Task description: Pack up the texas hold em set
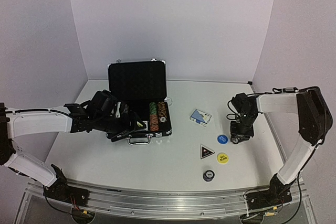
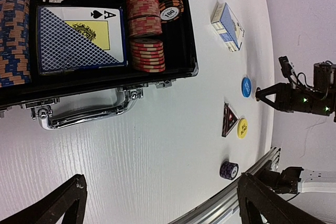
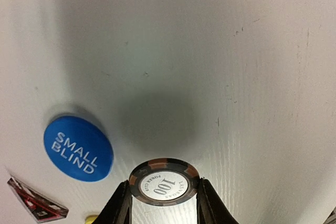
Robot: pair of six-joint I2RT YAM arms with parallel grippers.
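Note:
The black silver-trimmed case (image 1: pixel 167 129) lies open, its lid (image 1: pixel 137 80) upright. It holds rows of striped chips (image 2: pixel 144 24) and a blue card deck (image 2: pixel 81 38). My left gripper (image 1: pixel 128 128) hovers over the case's front left, open and empty, its fingers (image 2: pixel 63 203) far apart. My right gripper (image 1: pixel 240 138) is shut on a black and orange 100 chip (image 3: pixel 164 182), just above the table beside the blue button (image 3: pixel 78 148). On the table lie a second blue deck (image 1: pixel 200 117), the yellow button (image 1: pixel 222 158), the black triangular marker (image 1: pixel 206 152) and a small purple chip stack (image 1: pixel 209 175).
The case handle (image 2: pixel 86 113) faces the near edge. The metal rail (image 2: pixel 226 198) runs along the table's front, close to the purple stack. White walls close off the back and sides.

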